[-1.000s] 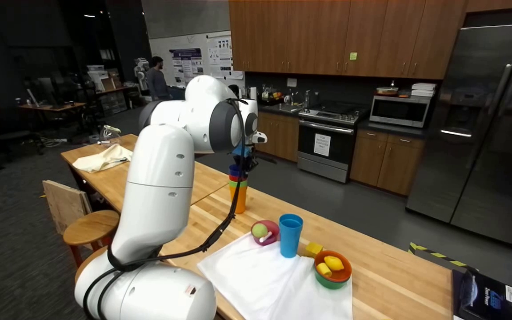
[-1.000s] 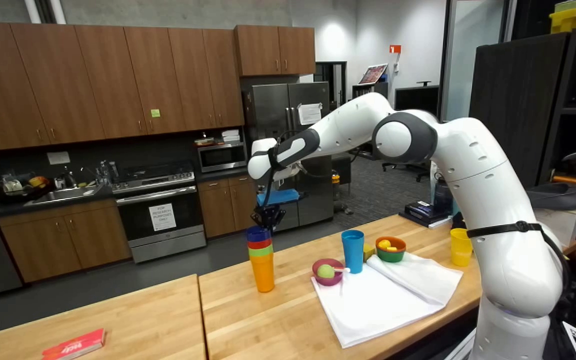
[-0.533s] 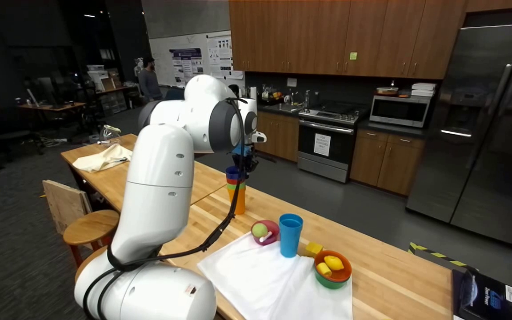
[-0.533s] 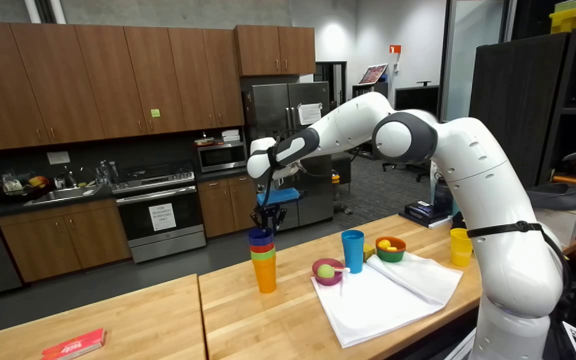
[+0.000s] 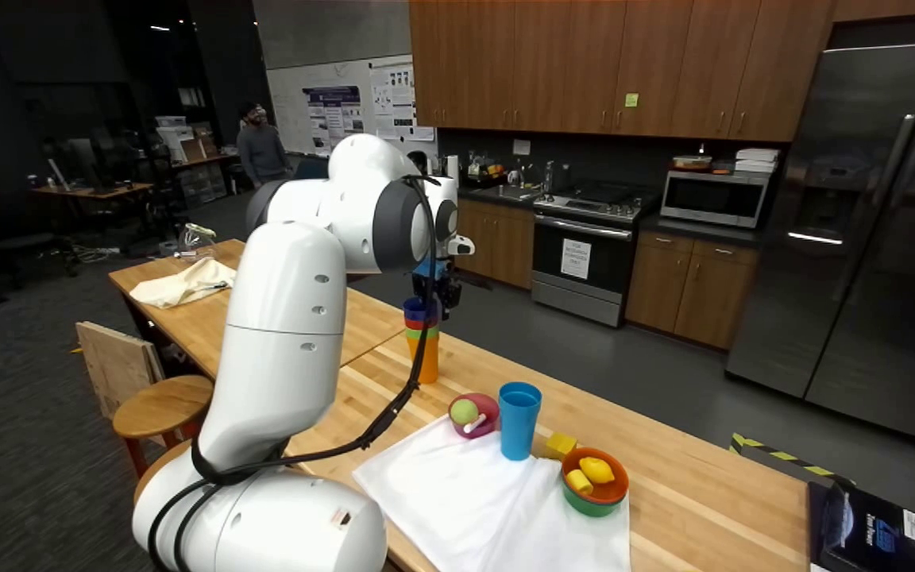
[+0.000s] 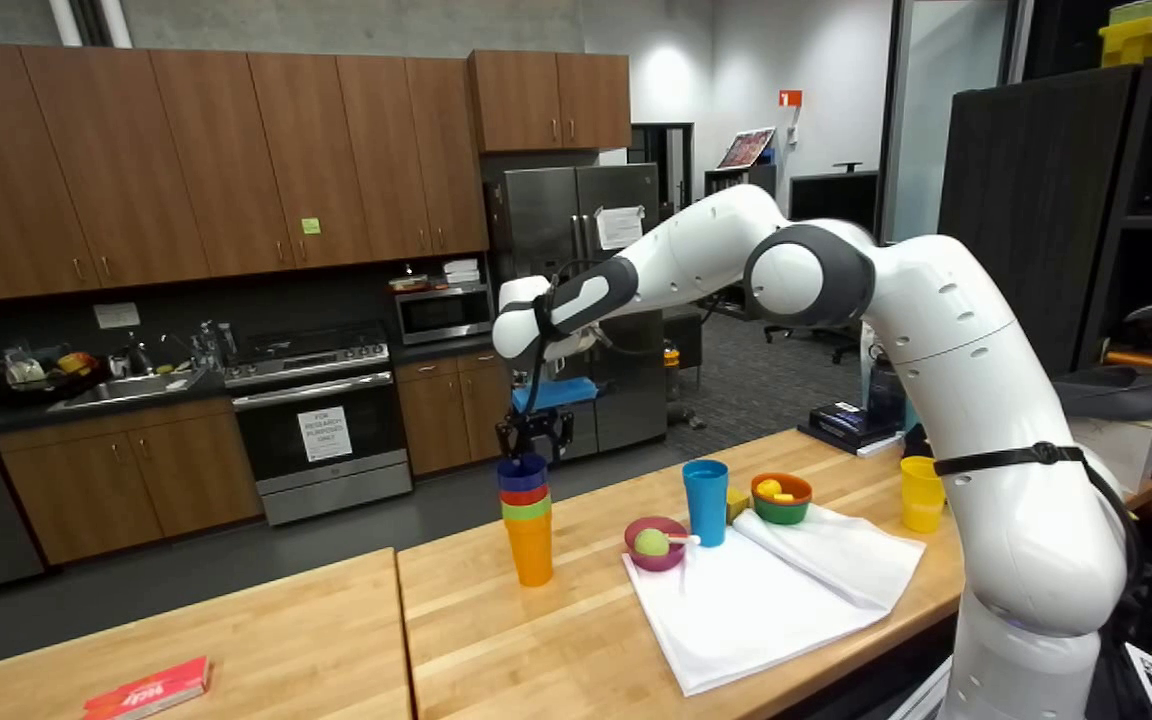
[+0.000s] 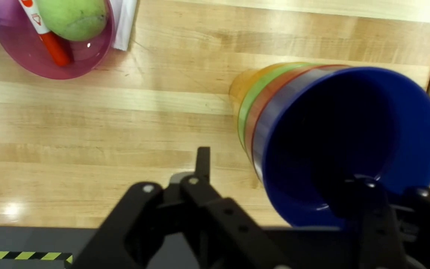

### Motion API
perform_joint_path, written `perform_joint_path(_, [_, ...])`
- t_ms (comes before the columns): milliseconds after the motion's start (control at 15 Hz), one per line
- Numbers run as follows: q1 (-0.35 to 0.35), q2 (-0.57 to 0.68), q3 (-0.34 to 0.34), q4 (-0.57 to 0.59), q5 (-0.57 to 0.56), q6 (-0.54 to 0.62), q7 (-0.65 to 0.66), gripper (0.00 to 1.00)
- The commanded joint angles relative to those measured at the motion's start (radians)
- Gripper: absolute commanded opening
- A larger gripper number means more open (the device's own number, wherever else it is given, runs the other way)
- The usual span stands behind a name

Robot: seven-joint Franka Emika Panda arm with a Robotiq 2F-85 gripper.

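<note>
Black gripper [image 7: 267,168], seen in the wrist view, has its 2 fingers set wide apart at the mouth of a tall stack of 4 nested plastic cups [image 7: 334,130]. 1 fingertip [image 7: 202,164] is outside the stack, to its left; the other overlaps the dark opening of the blue top cup [image 7: 418,123], and whether it touches the wall I cannot tell. Red, green and orange bands show below the blue. The stack stands on a light wooden table [image 7: 155,123]. Up and left of the stack sits a translucent magenta bowl [image 7: 17,48] holding a fuzzy green ball [image 7: 75,18] and a red-capped white marker [image 7: 49,39].

In an exterior view, the gripper hangs at the stack's top, and a black cable [image 5: 382,427] crosses in front of the stack. To the right of the stack come the magenta bowl, a tall blue plastic cup [image 5: 518,421], a yellow block [image 5: 561,445] and an orange bowl [image 5: 611,490] nested in a green bowl [image 5: 588,507], with a yellow lemon [image 5: 597,469] and a yellow cylinder [image 5: 579,481] inside.

In an exterior view, the stack is directly under the gripper, with a white cloth [image 6: 776,600] to its right and a flat red box-like item [image 6: 148,690] to its left.
</note>
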Motion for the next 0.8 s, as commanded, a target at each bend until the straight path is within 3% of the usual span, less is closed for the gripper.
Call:
perform_joint_path(0, [0.02, 0.001, -0.014, -0.001, -0.025, -0.012, -0.008, 0.99])
perform_joint_path(733, [0.061, 0.007, -0.025, -0.005, -0.132, -0.007, 0.007, 1.0])
